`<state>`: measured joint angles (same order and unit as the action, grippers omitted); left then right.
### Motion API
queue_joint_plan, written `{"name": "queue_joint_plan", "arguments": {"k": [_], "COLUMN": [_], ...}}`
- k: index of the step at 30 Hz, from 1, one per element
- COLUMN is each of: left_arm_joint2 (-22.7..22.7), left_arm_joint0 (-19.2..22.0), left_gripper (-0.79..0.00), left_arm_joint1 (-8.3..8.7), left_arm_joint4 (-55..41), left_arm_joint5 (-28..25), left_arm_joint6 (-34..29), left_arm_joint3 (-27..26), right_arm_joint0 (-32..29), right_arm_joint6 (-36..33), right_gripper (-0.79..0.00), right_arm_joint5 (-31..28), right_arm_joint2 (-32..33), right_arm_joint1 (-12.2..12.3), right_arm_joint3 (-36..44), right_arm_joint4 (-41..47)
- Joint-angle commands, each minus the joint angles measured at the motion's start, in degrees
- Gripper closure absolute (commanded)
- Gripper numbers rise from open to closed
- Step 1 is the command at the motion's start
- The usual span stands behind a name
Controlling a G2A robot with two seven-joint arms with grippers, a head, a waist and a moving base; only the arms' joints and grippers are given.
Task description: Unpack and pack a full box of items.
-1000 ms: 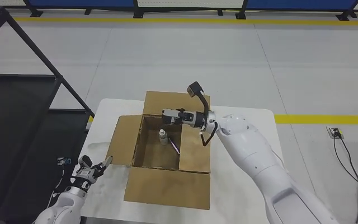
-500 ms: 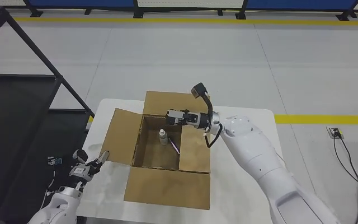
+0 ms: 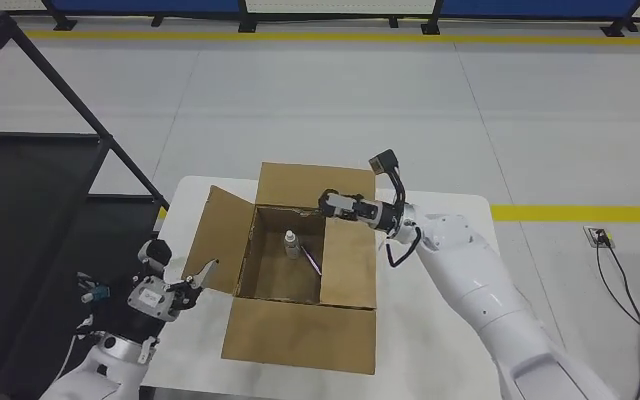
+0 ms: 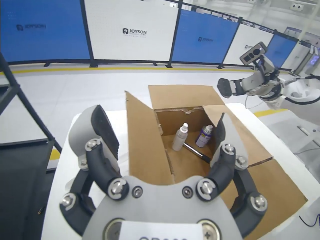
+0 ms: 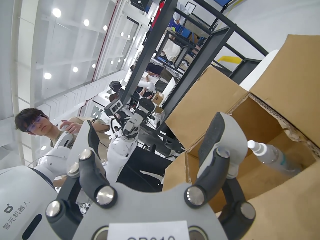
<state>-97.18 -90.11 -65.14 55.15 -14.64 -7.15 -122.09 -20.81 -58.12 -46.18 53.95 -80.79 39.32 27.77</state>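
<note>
Table (image 3: 200, 195): we see a white top bearing an open box (image 3: 300, 335).
Inside: spray bottle (image 3: 290, 243), can (image 4: 203, 136), pen (image 3: 313, 262).
Left gripper (image 3: 200, 277): spread, empty, beside the box.
Right gripper (image 3: 326, 203): spread, empty, above the box's far rim.

Holds the left arm (image 3: 105, 360) low at the near left side of the top view, forearm angled forward, wrist turned toward the right. Carries the left gripper (image 3: 200, 277) with jaws spread wide, dark pads (image 4: 105, 126) facing each other across the gap, nothing gripped between them. Stretches the right arm (image 3: 480, 290) out from the near right side, forearm running diagonally forward and leftward, wrist roughly level. Points the right gripper (image 3: 326, 204) leftward, toward the left arm's side, fingers (image 5: 215, 136) parted and closed on nothing. Bears a wrist camera (image 3: 384, 162) on a bent stalk above the right wrist. Sets the two grippers well apart, facing roughly toward one another.
</note>
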Motion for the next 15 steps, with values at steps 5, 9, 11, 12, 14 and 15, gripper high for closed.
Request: {"name": "queue_joint_plan", "arguments": {"k": [5, 9, 11, 12, 14, 15], "left_arm_joint2": [12.3, 19.5, 22.8, 24.1, 26.4, 27.5], "left_arm_joint0": [6.9, 13.2, 16.7, 18.4, 21.9, 23.5], "left_gripper": [-0.785, -0.785, -0.785, -0.785, -0.785, -0.785], "left_arm_joint1": [-0.62, -1.32, -1.79, -2.04, -2.56, -2.82], "left_arm_joint4": [4.7, 5.3, 3.5, 1.8, -2.0, -3.7], "left_arm_joint5": [1.9, 2.8, 2.8, 2.7, 2.7, 2.7], "left_arm_joint6": [-4.6, -8.4, -10.4, -11.6, -14.1, -15.4], "left_arm_joint3": [2.0, 6.7, 9.7, 11.2, 14.3, 15.7], "right_arm_joint0": [-6.5, -11.4, -13.8, -15.1, -17.6, -18.9], "right_arm_joint6": [4.1, 5.9, 6.4, 6.6, 7.1, 7.2], "right_gripper": [-0.785, -0.785, -0.785, -0.785, -0.785, -0.785], "right_arm_joint5": [-4.1, -5.8, -6.4, -6.6, -7.1, -7.2], "right_arm_joint2": [4.7, 9.0, 11.3, 12.4, 14.5, 15.6], "right_arm_joint1": [5.4, 9.0, 10.6, 11.3, 12.6, 13.2], "right_arm_joint3": [6.3, 10.1, 11.8, 12.6, 14.4, 15.2], "right_arm_joint4": [-4.1, -5.2, -5.1, -5.1, -4.7, -4.5]}}
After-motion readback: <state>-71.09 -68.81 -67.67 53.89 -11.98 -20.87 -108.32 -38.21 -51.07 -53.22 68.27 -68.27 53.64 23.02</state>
